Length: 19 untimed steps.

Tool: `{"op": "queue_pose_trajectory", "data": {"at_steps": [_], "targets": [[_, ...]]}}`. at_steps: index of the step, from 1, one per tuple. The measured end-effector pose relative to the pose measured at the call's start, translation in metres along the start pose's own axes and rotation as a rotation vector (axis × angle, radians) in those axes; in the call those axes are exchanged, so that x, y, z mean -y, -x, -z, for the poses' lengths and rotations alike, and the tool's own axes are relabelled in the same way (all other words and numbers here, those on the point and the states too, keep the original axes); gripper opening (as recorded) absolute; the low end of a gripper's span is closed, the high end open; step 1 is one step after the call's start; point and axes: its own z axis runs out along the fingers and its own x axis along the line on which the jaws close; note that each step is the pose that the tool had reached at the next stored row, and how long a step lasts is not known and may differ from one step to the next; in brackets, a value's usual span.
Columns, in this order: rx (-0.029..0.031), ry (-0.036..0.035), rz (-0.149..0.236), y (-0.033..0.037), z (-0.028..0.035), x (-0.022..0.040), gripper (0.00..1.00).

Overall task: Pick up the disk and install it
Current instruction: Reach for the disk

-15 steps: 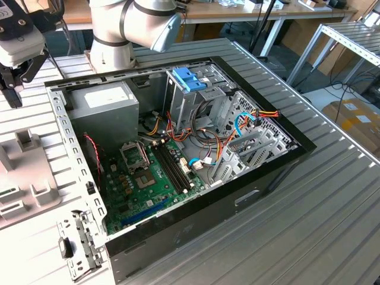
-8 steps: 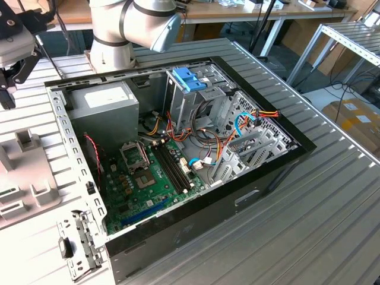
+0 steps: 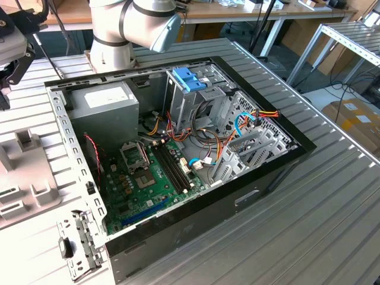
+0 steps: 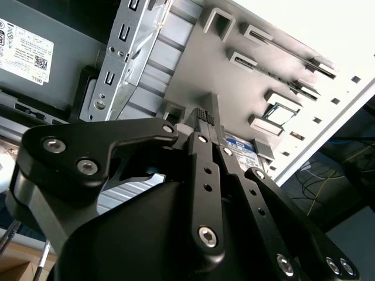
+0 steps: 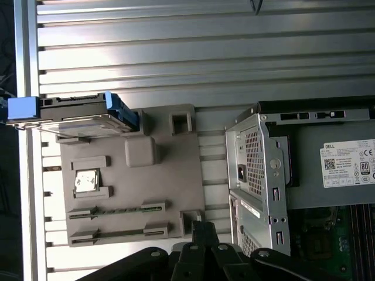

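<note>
The disk (image 5: pixel 73 114) rests on one corner of the grey tray (image 5: pixel 170 170), the corner farthest from the open computer case (image 5: pixel 263 175). Its blue side rails stick out past the tray's edge. In the second wrist view the disk's (image 4: pixel 241 146) blue-banded label peeks out from behind the pincer's black links.

The pincer (image 5: pixel 202 228) hangs above the tray, over the edge opposite the disk's, well apart from the disk and holding nothing. Its fingertips appear to be pressed together, though the links hide part of them in the second wrist view (image 4: pixel 206 114).

A processor chip (image 5: pixel 87 180) sits in a recess of the tray, near the disk. The tray lies on the slatted metal table (image 5: pixel 176 47), and the computer case stands just beside it.

In the exterior view the tray (image 3: pixel 29 178) is at the case's (image 3: pixel 196 219) left. Inside the case, the grey power-supply box (image 3: pixel 104 104) is in the corner nearest the tray, the green motherboard (image 3: pixel 148 184) lies on the case floor, and a metal cage with blue clips (image 3: pixel 190 80) stands farther from the tray. The arm (image 3: pixel 136 24) rises from the table behind the case.
</note>
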Motion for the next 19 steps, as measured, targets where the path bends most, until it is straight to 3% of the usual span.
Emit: {"op": "queue_pose_trajectory", "data": {"at_steps": [19], "targets": [[0.0000, 0.0000, 0.000, -0.0159, 0.0004, 0.0012, 0.11]]}}
